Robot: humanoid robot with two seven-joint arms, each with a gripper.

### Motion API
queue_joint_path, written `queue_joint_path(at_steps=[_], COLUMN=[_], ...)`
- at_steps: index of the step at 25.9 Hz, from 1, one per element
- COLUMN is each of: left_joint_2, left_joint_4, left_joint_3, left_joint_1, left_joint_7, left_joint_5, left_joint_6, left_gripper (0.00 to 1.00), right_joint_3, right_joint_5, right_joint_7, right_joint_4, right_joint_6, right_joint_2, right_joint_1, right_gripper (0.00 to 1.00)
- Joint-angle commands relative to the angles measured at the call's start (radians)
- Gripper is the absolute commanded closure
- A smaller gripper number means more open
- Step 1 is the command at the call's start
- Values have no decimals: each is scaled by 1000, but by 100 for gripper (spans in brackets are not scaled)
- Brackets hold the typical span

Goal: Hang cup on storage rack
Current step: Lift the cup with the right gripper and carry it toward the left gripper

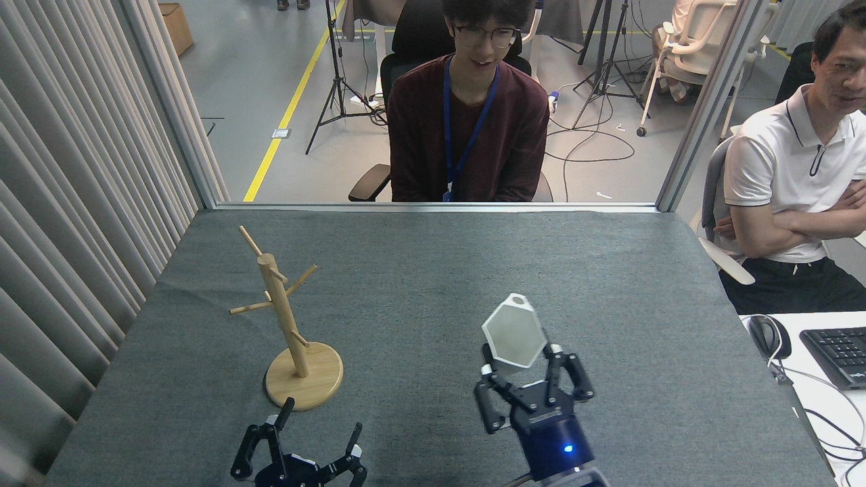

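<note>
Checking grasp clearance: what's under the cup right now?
Under the white faceted cup only the right gripper shows, its fingers closed on the cup's lower part. The cup's base is hidden by them, and so is the grey table cloth directly below.

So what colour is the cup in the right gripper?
White, seen in the head view: the cup in the right gripper.

The cup [514, 335] in my right gripper [519, 377] is plain white with faceted sides. My grippers are black; the right one shows a small blue light. The storage rack [287, 325] is light, unpainted wood. The table [433, 270] is covered in dark grey, finely speckled fabric.
</note>
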Motion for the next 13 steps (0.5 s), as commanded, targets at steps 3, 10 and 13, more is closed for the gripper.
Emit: queue_joint_path(at_steps=[3,10,13], left_joint_2=[-1,-1,0], left_joint_4=[12,11,14], left_joint_3=[-32,-33,-33], left_joint_1=[-4,-2,-2], left_joint_7=[0,0,2], left_joint_5=[-14,-15,-14], left_joint_6=[1,1,1], left_gripper=[1,1,1], right_joint_3=[139,281,312], right_joint_5=[142,185,194], right_joint_7=[2,2,2], right_joint_4=[-21,-21,-21], right_joint_6=[13,63,76], right_joint_2=[97,121,124], right_joint_1=[35,55,66], right_gripper=[44,44,44])
